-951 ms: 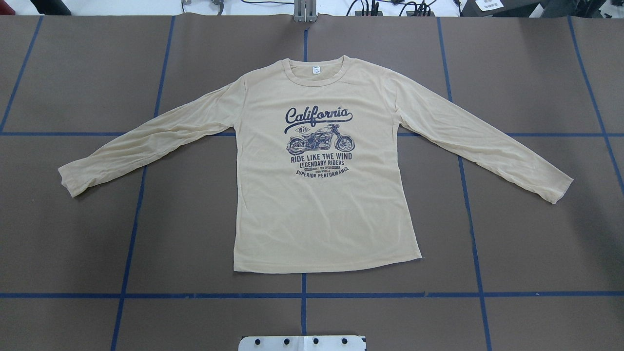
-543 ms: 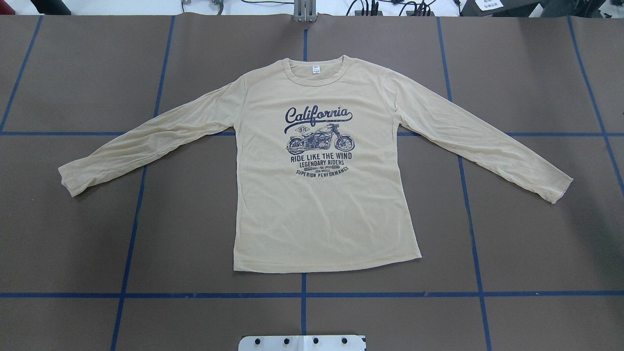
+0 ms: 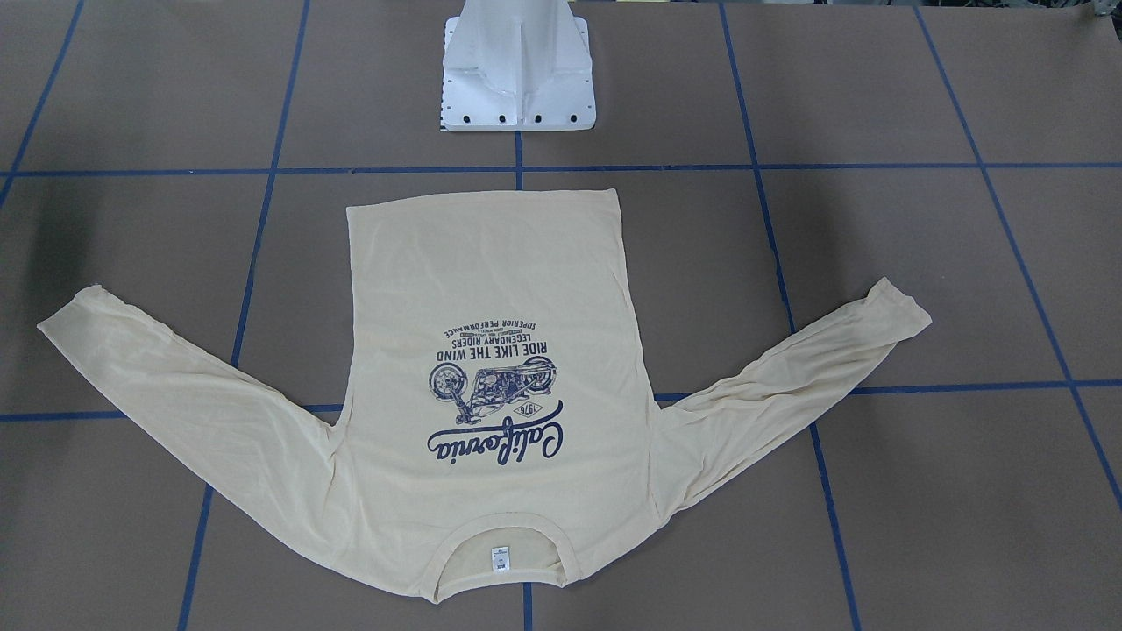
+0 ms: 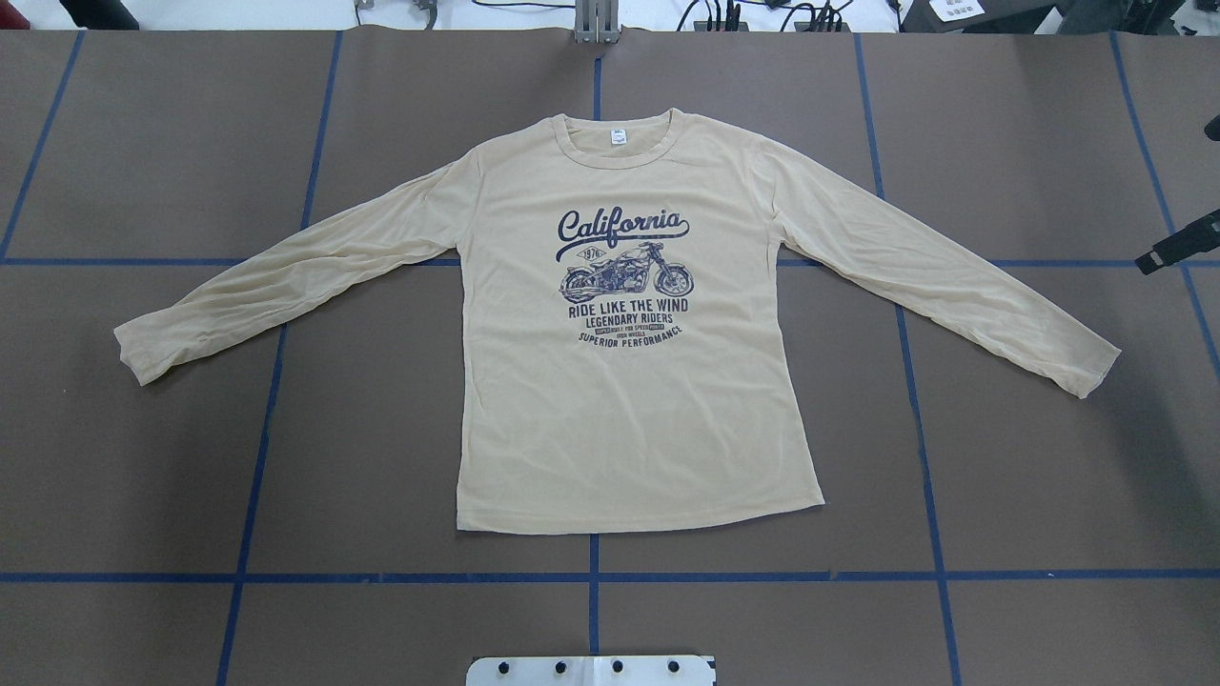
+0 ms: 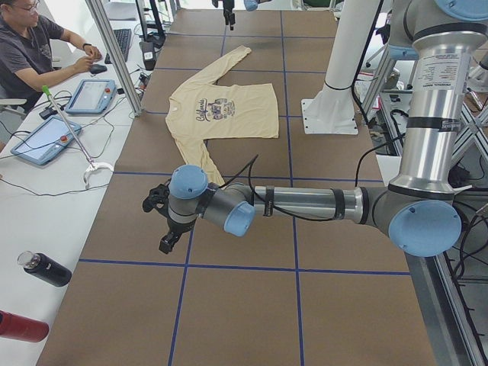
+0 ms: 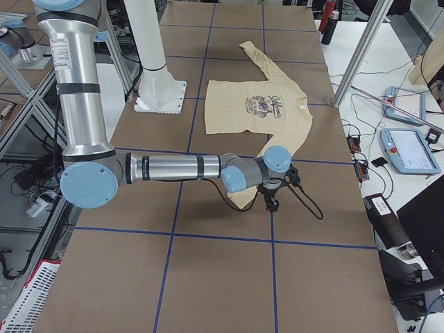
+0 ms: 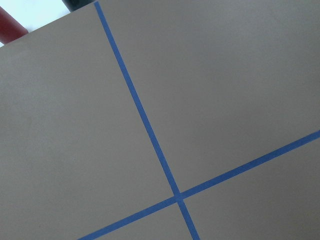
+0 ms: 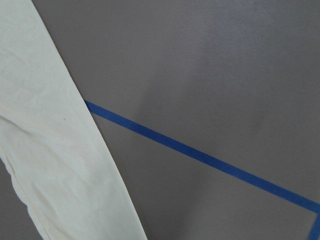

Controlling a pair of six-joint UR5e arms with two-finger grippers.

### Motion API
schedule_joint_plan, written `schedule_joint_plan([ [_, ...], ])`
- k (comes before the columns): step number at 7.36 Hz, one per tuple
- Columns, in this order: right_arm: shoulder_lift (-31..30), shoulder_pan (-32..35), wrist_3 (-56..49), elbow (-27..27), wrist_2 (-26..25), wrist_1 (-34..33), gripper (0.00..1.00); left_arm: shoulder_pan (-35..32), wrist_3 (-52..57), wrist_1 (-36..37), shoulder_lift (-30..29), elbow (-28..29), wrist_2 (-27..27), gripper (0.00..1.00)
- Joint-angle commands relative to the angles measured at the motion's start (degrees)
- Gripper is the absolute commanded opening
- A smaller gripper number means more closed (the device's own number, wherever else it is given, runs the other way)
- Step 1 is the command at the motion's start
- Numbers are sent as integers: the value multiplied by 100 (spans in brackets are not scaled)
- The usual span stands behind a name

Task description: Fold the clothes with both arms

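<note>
The shirt lies flat on the desk. The right hand hovers near one cuff, the left hand well away from the shirt; I cannot tell whether either is clenched or released.

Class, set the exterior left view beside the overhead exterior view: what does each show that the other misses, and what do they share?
Only exterior left: the left arm stretched low over the table, the left gripper well away from the shirt, a seated person and a black bottle. Only overhead: the white neck tag and readable print lettering. Both: the shirt lying flat with sleeves spread, and the white pedestal base.
</note>
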Motion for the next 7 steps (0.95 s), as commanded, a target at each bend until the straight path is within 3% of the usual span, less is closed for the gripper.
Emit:
schedule_joint_plan([
  [1,-69,-608,990,-88,-334,968,100,3,-14,-37,2,-63,-142,100],
  [7,-658,-882,958,-114,-310,1060,98,3,-6,-37,-7,-116,-388,100],
])
